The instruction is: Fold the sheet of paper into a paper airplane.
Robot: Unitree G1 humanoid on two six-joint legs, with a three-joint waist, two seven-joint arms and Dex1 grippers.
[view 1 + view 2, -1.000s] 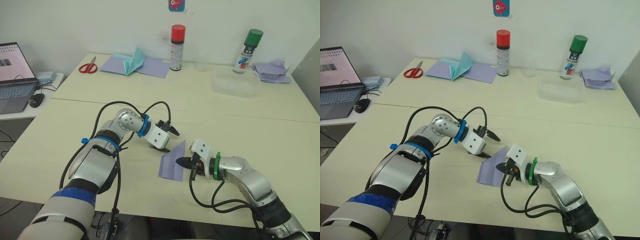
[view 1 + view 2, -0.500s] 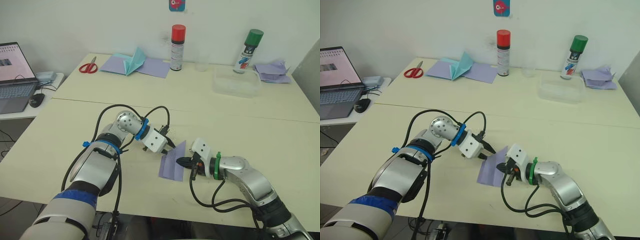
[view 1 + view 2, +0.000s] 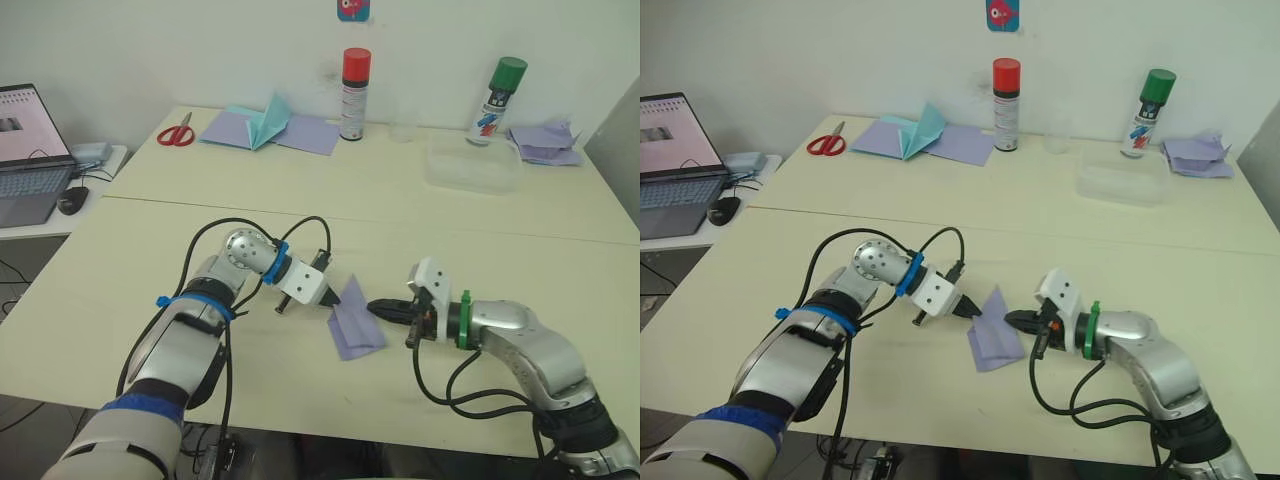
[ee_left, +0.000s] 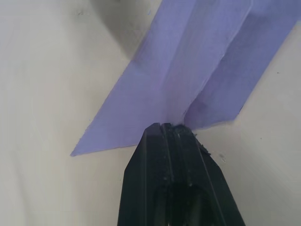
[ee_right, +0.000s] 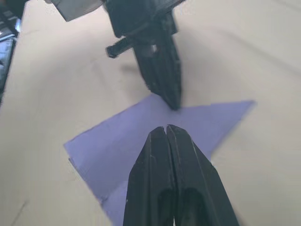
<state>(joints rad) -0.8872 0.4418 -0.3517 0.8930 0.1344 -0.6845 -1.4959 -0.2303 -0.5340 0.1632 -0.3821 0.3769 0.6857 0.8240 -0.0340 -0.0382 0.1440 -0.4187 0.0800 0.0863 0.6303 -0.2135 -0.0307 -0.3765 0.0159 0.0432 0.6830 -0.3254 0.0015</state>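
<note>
Back of the table, plenty on show.
Red scissors point(image 3: 177, 132), teal paper shape point(image 3: 263, 122) on lavender sheets point(image 3: 305, 134), two spray cans point(image 3: 355, 95) point(image 3: 495, 102), clear tray point(image 3: 472, 166); laptop point(image 3: 28, 150) sits off left.

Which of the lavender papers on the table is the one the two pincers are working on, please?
The folded sheet of paper at the near edge, between the left pincer and right pincer; the other lavender sheets and crumpled lavender paper lie far back.

Bright, even light leaves only soft, faint shadows on the pale desk point(image 3: 480, 260), while the right wrist view is blurred toward its edges.
</note>
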